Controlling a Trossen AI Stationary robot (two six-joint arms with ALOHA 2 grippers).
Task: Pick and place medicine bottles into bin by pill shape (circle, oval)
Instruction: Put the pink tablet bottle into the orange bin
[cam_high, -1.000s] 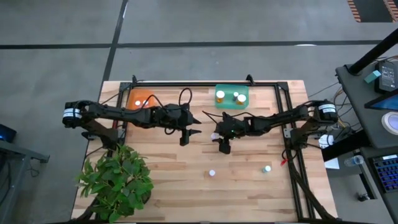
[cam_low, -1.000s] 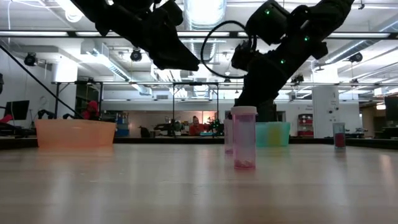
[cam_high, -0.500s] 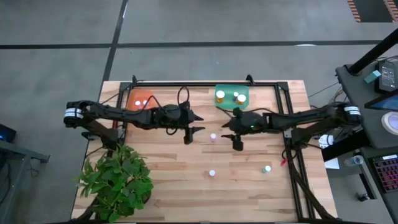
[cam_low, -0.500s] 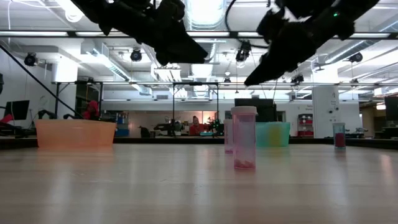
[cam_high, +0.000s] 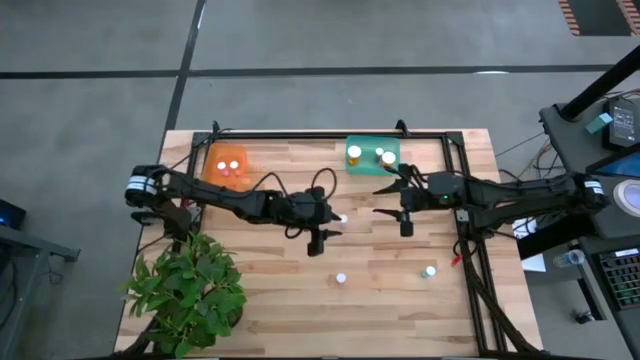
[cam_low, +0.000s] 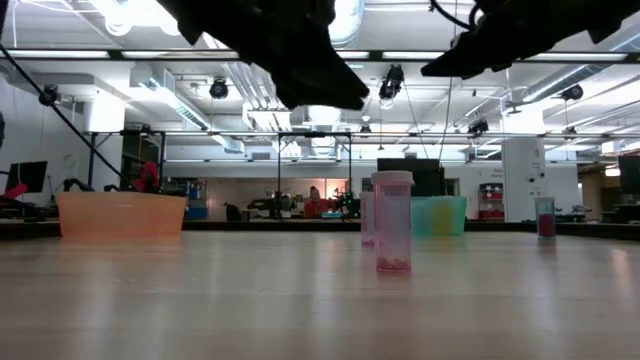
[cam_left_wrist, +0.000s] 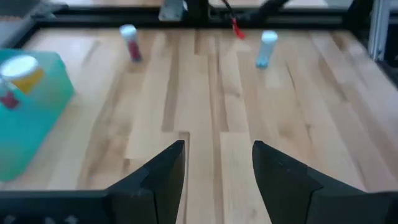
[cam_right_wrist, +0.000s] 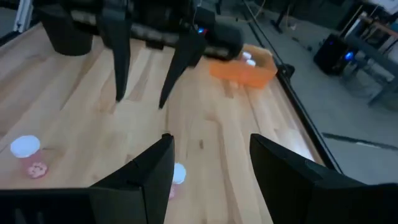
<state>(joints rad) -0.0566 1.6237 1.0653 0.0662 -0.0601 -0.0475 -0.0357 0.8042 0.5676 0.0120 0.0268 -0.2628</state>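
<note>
Cylindrical white-capped bottles (cam_high: 341, 279) – pale planked wood table (cam_high: 260, 270), translucent bins (cam_high: 372, 155)

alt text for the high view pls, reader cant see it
Overhead view of a wooden table where the left end effector hangs open, empty, near a white-capped bottle at the centre, and the right end effector, also open and empty, is farther right. An orange bin and a green bin hold bottles at the far edge; two bottles stand nearer, beside a leafy plant.
</note>
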